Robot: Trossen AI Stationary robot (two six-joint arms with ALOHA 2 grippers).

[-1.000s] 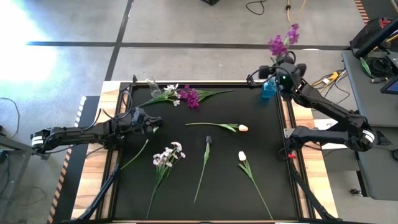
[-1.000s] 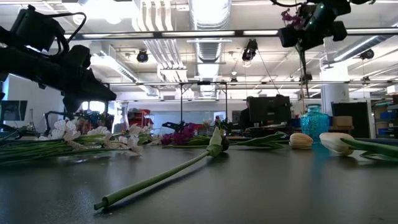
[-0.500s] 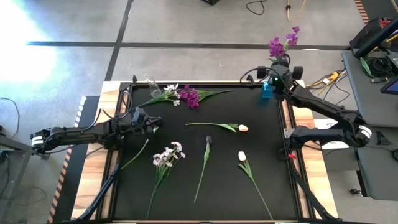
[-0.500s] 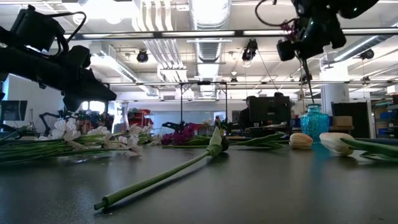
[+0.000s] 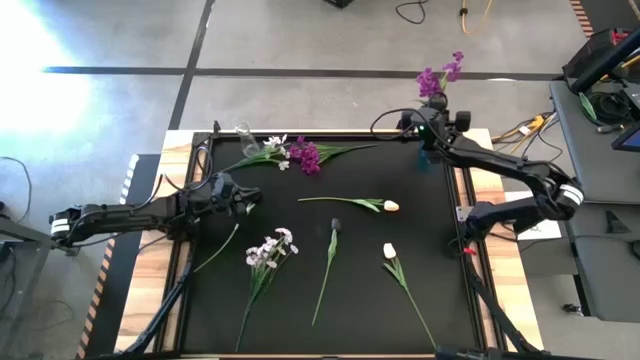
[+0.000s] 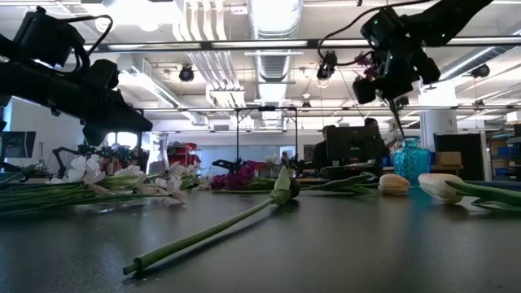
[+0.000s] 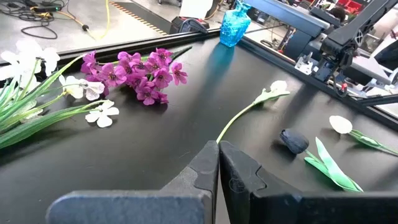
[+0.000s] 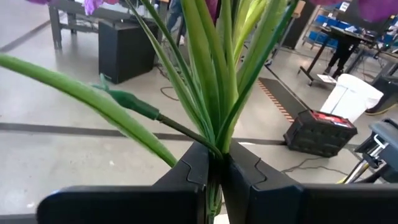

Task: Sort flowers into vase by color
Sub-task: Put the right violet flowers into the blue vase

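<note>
Your right end effector (image 5: pixel 428 128) sits at the upper right of the high frame, over the far right corner of the black worktop (image 5: pixel 300 320). Its fingers are clamped tight on the green stems of a magenta-purple spray (image 5: pixel 437 76), whose blossoms stick out past the worktop's far edge. In the right wrist view you see the stems (image 8: pixel 214 74) pinched between the two dark fingers. The blue glass vase (image 6: pixel 409 159) stands right below that end effector; in the high frame the arm hides most of it.

Your left end effector (image 5: pixel 247 200) hangs at the left middle of the high frame, fingers pressed together on nothing, above a white-tipped tulip lying on the worktop.

Also still lying on the worktop:
- a second magenta-purple spray (image 5: pixel 305 155) beside white blossoms (image 5: pixel 275 146) in the upper left, next to a clear glass vase (image 5: pixel 243 136);
- another spray of white blossoms (image 5: pixel 271 248) at lower centre-left;
- a dark tulip bud (image 5: pixel 335 225) at centre;
- a peach tulip bud (image 5: pixel 391 206) right of centre;
- a cream tulip bud (image 5: pixel 389 250) lower right.
</note>
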